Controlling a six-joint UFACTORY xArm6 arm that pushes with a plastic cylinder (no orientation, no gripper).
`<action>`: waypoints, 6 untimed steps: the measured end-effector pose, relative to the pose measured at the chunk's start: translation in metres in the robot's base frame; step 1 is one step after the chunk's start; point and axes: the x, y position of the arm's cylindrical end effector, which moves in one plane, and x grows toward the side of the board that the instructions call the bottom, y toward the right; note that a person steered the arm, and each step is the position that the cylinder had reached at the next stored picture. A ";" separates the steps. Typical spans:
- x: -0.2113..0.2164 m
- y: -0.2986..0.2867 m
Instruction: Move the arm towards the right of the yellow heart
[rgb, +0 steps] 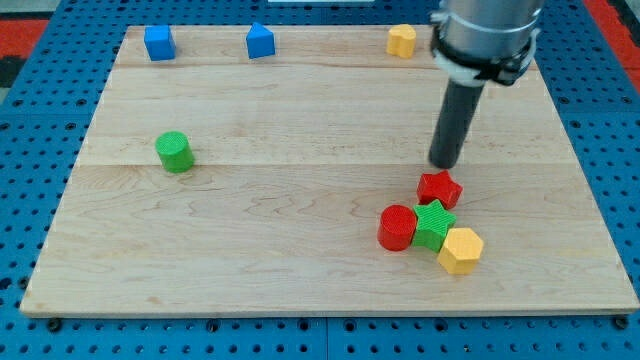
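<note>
The yellow heart (402, 40) sits at the view's top edge of the wooden board, right of centre. My tip (445, 164) is well below it and a little to its right, just above the red block (439, 188). That red block heads a cluster at the lower right with a red cylinder (397, 227), a green star (434, 223) and a yellow hexagon (460, 250). The rod runs up to the arm's body (485, 35), which stands right of the yellow heart in the view.
A blue cube (159, 43) and a blue triangular block (260, 41) lie along the top edge at the left. A green cylinder (175, 152) stands at mid-left. The board (250, 200) lies on a blue pegboard surface.
</note>
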 end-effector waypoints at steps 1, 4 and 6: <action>-0.037 0.041; -0.172 -0.013; -0.199 0.012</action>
